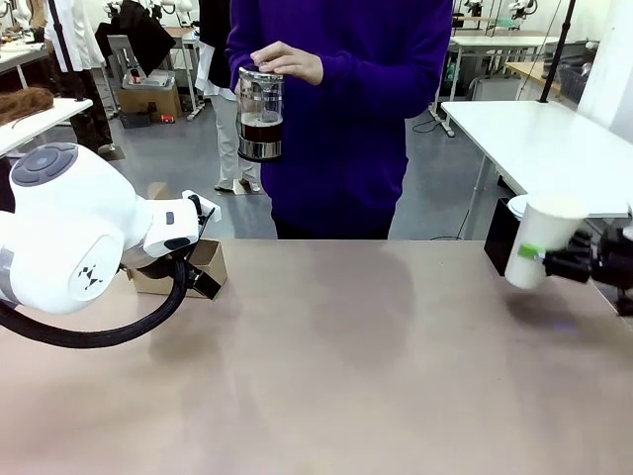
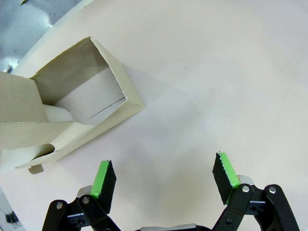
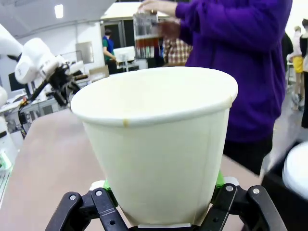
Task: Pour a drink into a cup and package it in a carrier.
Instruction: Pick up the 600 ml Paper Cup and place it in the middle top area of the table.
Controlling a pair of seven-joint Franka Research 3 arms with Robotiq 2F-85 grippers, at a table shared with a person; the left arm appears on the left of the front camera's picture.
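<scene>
The right gripper [image 1: 542, 259] is seen clamped on the cup [image 3: 159, 139], its green pads pressed against the lower wall on either side. The cup is held at the right end of the table [image 1: 346, 356], tilted, with its mouth uppermost (whether the base touches the table cannot be told). The left gripper [image 2: 166, 178] is held above the table's left side with its fingers spread wide and nothing between them. Just beyond its fingertips the carrier [image 2: 67, 65] is found resting on the table, apart from the pads. At the far side of the table a glass pitcher [image 1: 260, 114] is held upright at chest height by a person's hand [image 1: 289, 61], which grips it from the top. The drink [image 1: 261, 129] is seen as a dark layer in the pitcher's lower half.
</scene>
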